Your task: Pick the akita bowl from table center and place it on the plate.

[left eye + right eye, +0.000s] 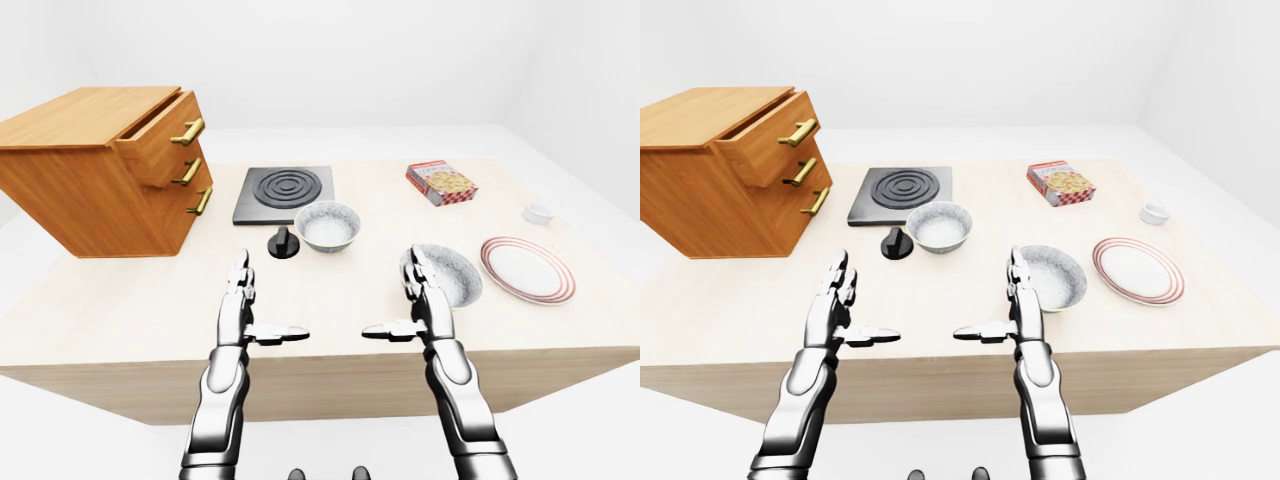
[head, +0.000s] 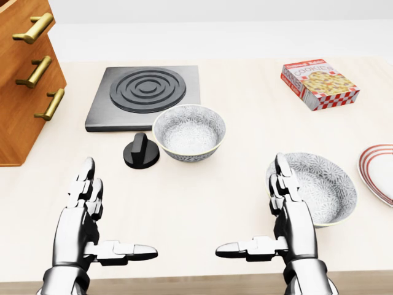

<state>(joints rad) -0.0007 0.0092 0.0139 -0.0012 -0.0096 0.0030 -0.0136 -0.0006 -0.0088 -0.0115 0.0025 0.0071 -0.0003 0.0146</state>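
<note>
Both the left robot hand (image 2: 85, 226) and the right robot hand (image 2: 291, 226) hung unclenched and empty, while the akita bowl (image 2: 188, 132) sat just beside the hotplate (image 2: 144, 95), so gripping its rim squarely seemed wise.

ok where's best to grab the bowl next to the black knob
Pinch the rim of the bowl on its right side in the head view, coming down from above. It sits upright and open; the knob crowds its left and the burner plate its top.
</note>
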